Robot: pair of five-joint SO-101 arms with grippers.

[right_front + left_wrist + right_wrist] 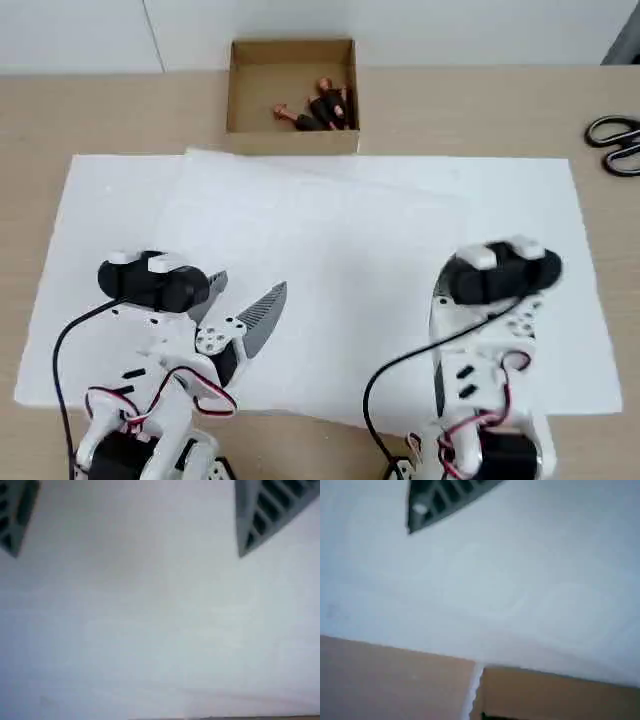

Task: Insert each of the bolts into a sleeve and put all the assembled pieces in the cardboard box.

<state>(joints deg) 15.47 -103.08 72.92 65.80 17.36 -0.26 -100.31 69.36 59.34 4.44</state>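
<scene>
The left arm [150, 290] stands on the near side of the cardboard box [292, 141], well apart from it and a little to the left of it. It is over the white paper sheet [330, 220] that begins just at the front wall of the box. The left gripper [253, 282] has its two grey fingers [262, 308] spread wide, and nothing is between them. They point toward the box and slightly to the right. In the left wrist view the left gripper [127, 555] hangs over bare white sheet [160, 630].

The box stands on the wooden table [40, 110]. It is open at the top. The assembled pieces [318, 108] lie inside it as one small heap of brown and black parts. The heap is in the right half of the box, near its right wall, and it is far from both grippers. The heap is longer from the left wall to the right wall of the box than from front to back. One brown end [281, 111] points toward the left wall. The long axis of each single piece I cannot tell.

The right arm [497, 275] is also on the near side of the box, well apart and to the right of it. Of the right gripper [445, 500] one dark part shows over the sheet, near the edge where the table [395, 680] begins. I cannot tell if it is open or closed.

A pair of scissors [615, 142] lies on the table far to the right of the box.
</scene>
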